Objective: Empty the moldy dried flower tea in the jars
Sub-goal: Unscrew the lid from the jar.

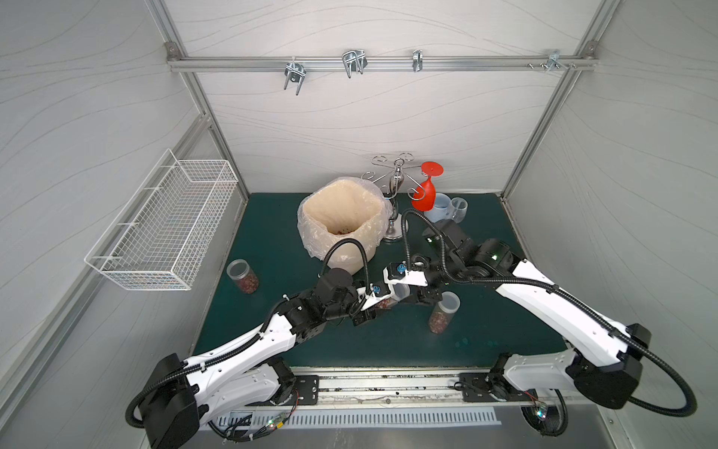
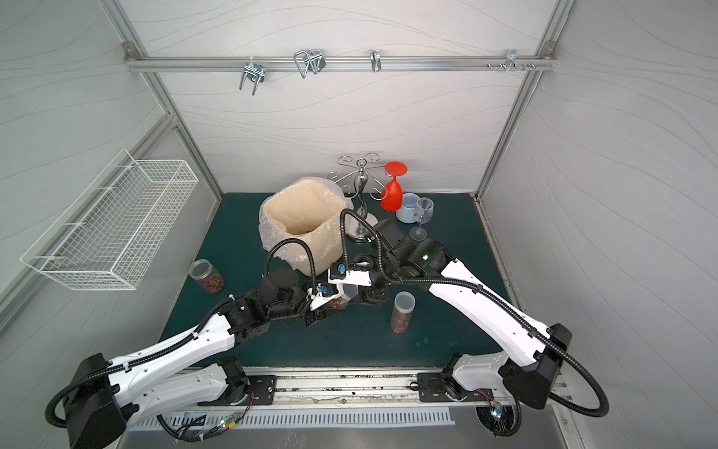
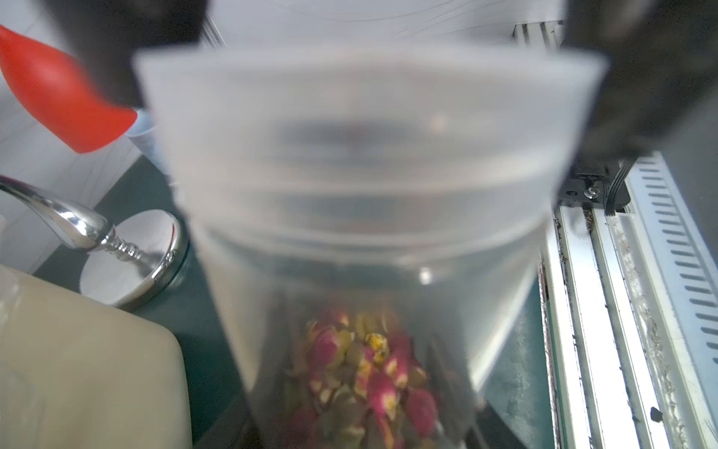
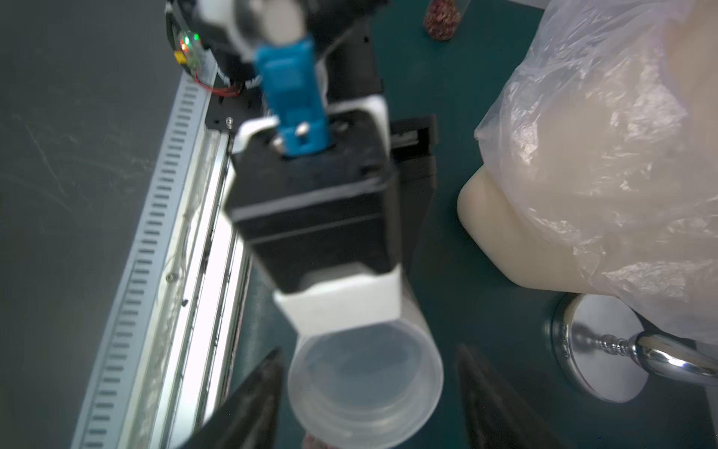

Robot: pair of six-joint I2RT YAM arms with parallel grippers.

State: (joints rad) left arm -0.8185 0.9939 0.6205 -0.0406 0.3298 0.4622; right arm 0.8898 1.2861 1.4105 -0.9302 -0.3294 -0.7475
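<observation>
Step, likely: uncapping; left end effector [image 1: 382, 304] clamped on jar [image 3: 361, 272], tilted at table [image 1: 388, 350] centre, near side of bin [image 1: 307, 217]; tea [image 3: 365, 369] inside; right end effector [image 4: 367, 353] jaws apart around lid [image 4: 365, 385]; next: grip lid, twist off, tip jar into bin.

bin [image 1: 345, 217] back-centre on mat [image 1: 427, 350] | stand [image 1: 393, 233] just right of bin | hanging glass [image 1: 425, 196] on stand's right arm | mug [image 1: 437, 206], wine glass [image 1: 459, 208] right of stand, at back | left jar [image 1: 243, 276] left-front of bin | middle jar [image 1: 398, 293] just before bin | right jar [image 1: 443, 313] right of middle jar | basket [image 1: 163, 225] on left wall
</observation>
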